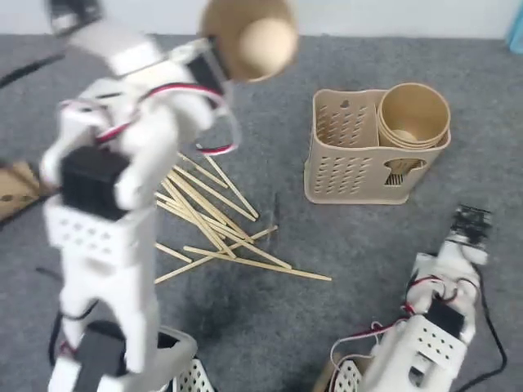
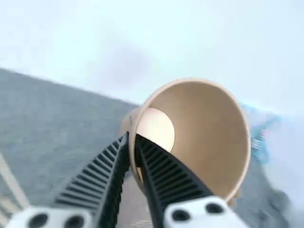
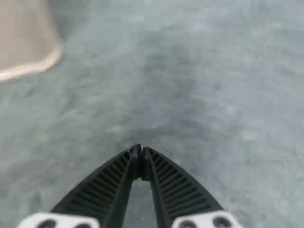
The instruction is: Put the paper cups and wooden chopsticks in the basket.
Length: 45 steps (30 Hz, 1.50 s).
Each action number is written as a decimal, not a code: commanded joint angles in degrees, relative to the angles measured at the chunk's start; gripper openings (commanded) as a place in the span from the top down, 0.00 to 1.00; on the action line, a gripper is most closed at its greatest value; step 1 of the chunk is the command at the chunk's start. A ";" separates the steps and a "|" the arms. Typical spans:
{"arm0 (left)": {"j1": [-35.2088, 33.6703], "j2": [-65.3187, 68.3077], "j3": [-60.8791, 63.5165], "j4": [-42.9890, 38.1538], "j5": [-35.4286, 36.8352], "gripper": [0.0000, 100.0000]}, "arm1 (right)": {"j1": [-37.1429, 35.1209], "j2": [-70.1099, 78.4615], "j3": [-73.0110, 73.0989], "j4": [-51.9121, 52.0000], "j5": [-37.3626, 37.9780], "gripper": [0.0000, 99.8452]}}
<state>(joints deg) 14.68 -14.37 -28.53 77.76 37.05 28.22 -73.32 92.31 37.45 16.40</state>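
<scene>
Left gripper (image 2: 131, 138) pinched on rim of paper cup (image 2: 204, 137), held high, far-left of basket (image 1: 347, 167). Cup light, thin wall, probably crushes easily; rim hold seems best. Chopsticks (image 1: 214, 219) on counter: stiff, thin, take mid-length. Right gripper (image 3: 139, 153) closed, empty, near right.

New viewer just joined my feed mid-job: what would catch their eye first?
A paper cup is held aloft by the left gripper, up-left of the basket in the high view, mouth facing the camera. Wooden chopsticks lie scattered on the grey mat left of the basket, whose right compartment holds stacked cups.
</scene>
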 commanded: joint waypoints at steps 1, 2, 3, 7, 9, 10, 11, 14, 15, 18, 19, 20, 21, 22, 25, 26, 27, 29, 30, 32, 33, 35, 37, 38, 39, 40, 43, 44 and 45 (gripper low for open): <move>6.86 6.51 -5.05 -4.04 0.70 0.99 | -2.15 -1.27 -0.53 -1.27 4.48 0.99; 8.26 8.97 -6.99 -4.40 0.70 0.99 | -2.33 -1.27 -0.53 -1.27 4.75 0.99; 9.67 11.43 -9.45 -4.75 0.62 0.99 | -2.33 -1.27 -0.53 -1.10 4.84 0.99; 13.80 22.59 -21.23 -5.10 0.62 0.99 | -2.33 -1.27 -0.44 -1.19 5.01 0.99; 15.47 28.75 -27.47 -4.75 0.62 0.99 | -2.33 -1.27 -0.44 -1.27 5.01 0.99; 16.09 31.56 -30.37 -4.57 0.62 0.99 | -2.33 -1.27 -0.44 -1.36 5.01 0.99; 16.53 34.20 -33.01 -4.48 0.62 0.99 | -2.33 -1.27 -0.44 -1.36 5.01 0.99; 18.02 41.05 -40.22 -4.31 0.62 0.99 | -2.33 -1.27 -0.44 -1.45 5.01 0.99; 18.64 42.99 -42.15 -4.04 0.62 0.99 | -2.33 -1.27 -0.44 -1.45 5.01 0.99; 20.48 48.00 -47.16 -1.49 0.62 0.99 | -2.33 -1.27 -0.44 -1.45 5.01 0.99; 21.10 49.32 -48.40 -0.26 0.62 0.99 | -2.33 -1.27 -0.44 -1.45 5.01 0.99; 21.54 50.46 -49.63 0.97 0.62 0.99 | -2.33 -1.27 -0.44 -1.45 5.01 0.99; 21.98 51.34 -51.03 2.37 0.62 0.99 | -2.33 -1.27 -0.44 -1.45 5.01 0.99; 22.07 52.13 -52.44 3.78 0.62 0.99 | -2.33 -1.27 -0.44 -1.45 5.01 0.99; 22.07 53.27 -55.43 8.00 0.62 0.99 | -2.33 -1.27 -0.44 -1.45 5.10 0.99; 21.89 53.36 -56.48 9.41 0.62 0.99 | -2.33 -1.27 -0.44 -1.45 5.10 0.99; 21.80 53.36 -57.36 10.81 0.62 0.99 | -2.33 -1.27 -0.44 -1.45 5.10 0.99; 21.71 53.36 -59.47 13.19 0.62 0.99 | -2.33 -1.27 -0.44 -1.45 5.10 0.99; 21.71 53.45 -60.53 13.98 0.62 0.99 | -2.33 -1.27 -0.44 -1.45 5.10 0.99; 21.89 53.54 -61.93 15.21 0.62 0.99 | -2.33 -1.27 -0.44 -1.54 5.10 0.99; 21.98 53.54 -62.37 15.47 0.53 0.99 | -2.33 -1.27 -0.44 -1.54 5.10 0.99; 22.07 53.54 -62.37 15.74 0.53 0.99 | -2.33 -1.27 -0.44 -1.54 5.10 0.99; 22.07 53.98 -62.29 15.47 0.44 0.99 | -2.33 -1.27 -0.44 -1.54 5.10 0.99; 22.07 54.33 -62.11 15.38 0.44 0.99 | -2.33 -1.27 -0.44 -1.54 5.10 0.99; 22.07 55.03 -61.85 15.21 0.44 0.99 | -2.33 -1.27 -0.44 -1.54 5.10 0.99; 22.07 55.74 -61.76 14.77 0.35 0.99 | -2.33 -1.27 -0.44 -1.54 5.10 0.99; 22.07 58.29 -61.76 13.01 -2.81 0.99 | -2.33 -1.27 -0.44 -1.54 5.10 0.99; 22.07 58.99 -61.76 12.48 -4.48 0.98 | -2.33 -1.27 -0.44 -1.54 5.10 0.99; 21.98 59.52 -61.85 12.31 -5.80 0.96 | -2.33 -1.27 -0.44 -1.54 5.10 0.99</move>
<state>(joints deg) 36.40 45.23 -89.19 92.35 34.95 26.29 -73.32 92.31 37.45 20.62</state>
